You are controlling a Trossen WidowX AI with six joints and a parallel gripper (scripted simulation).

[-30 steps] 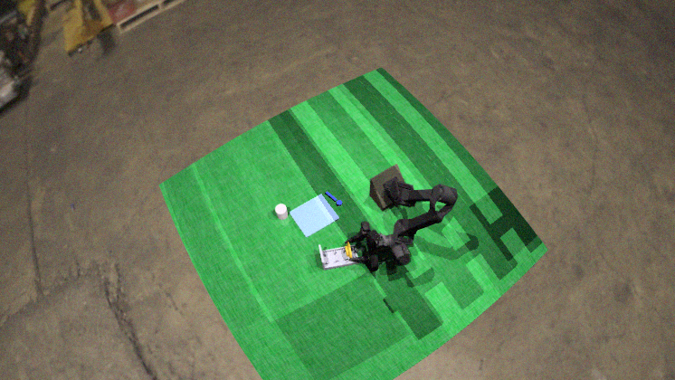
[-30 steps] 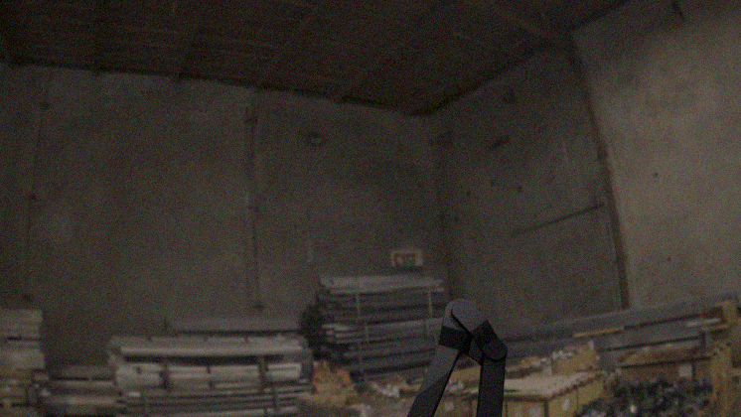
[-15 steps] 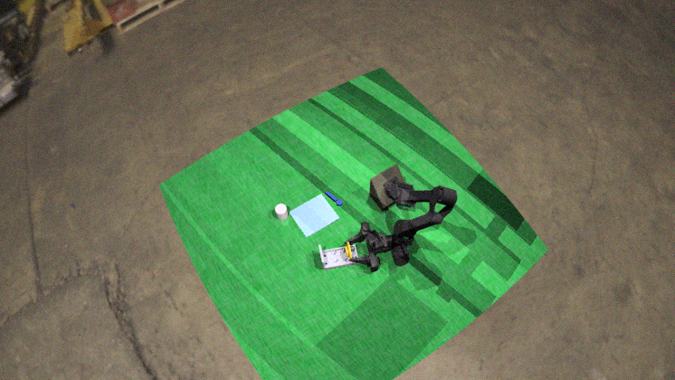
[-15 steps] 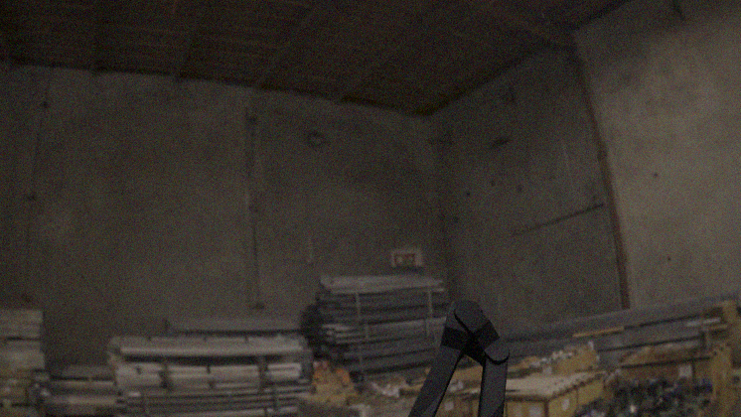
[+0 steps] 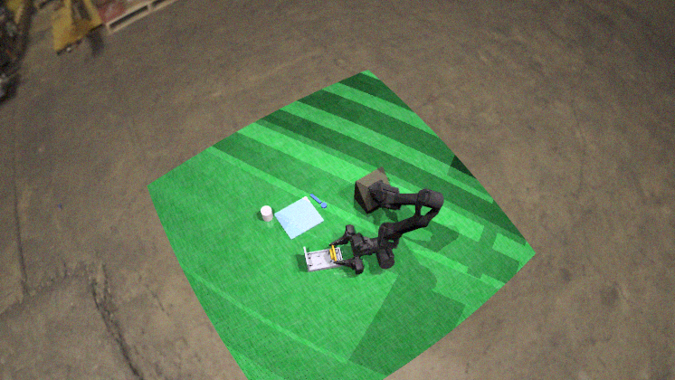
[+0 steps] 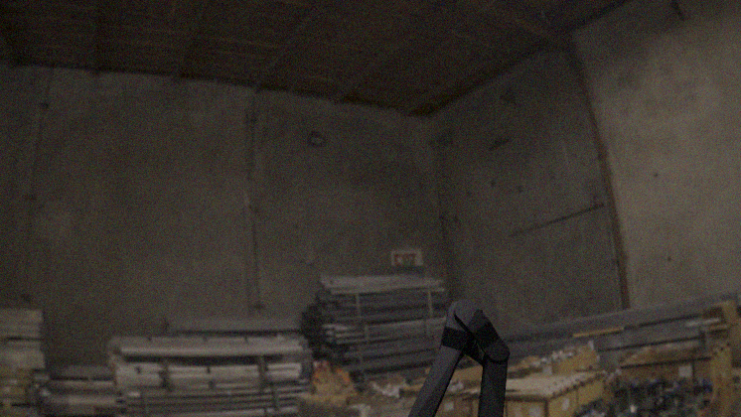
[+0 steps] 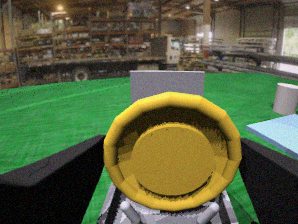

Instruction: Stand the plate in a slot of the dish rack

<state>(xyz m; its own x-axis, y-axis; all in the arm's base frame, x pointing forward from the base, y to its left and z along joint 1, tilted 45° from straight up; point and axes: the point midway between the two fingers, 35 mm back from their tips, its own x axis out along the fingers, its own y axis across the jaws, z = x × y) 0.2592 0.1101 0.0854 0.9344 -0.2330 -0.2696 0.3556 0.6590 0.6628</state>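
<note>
The yellow plate [image 5: 334, 252] [image 7: 172, 159] stands upright in the grey dish rack [image 5: 315, 261] [image 7: 166, 84], its lower rim down between the rails at the rack's end nearest the arm. My gripper [image 5: 340, 253] [image 7: 172, 144] is low over the green mat, with one dark finger on each side of the plate's rim. The fingers are closed on the plate and touch the rim. The plate rests on the rack's rails. In the exterior view only the arm's elbow [image 6: 469, 337] shows.
A white cup [image 5: 266, 213] [image 7: 286, 98], a light blue square cloth [image 5: 298, 217] [image 7: 276, 129] and a small blue utensil [image 5: 318, 200] lie behind the rack. The arm's box-shaped base [image 5: 370, 186] stands at the back right. The green mat [image 5: 264, 301] ends on bare concrete floor.
</note>
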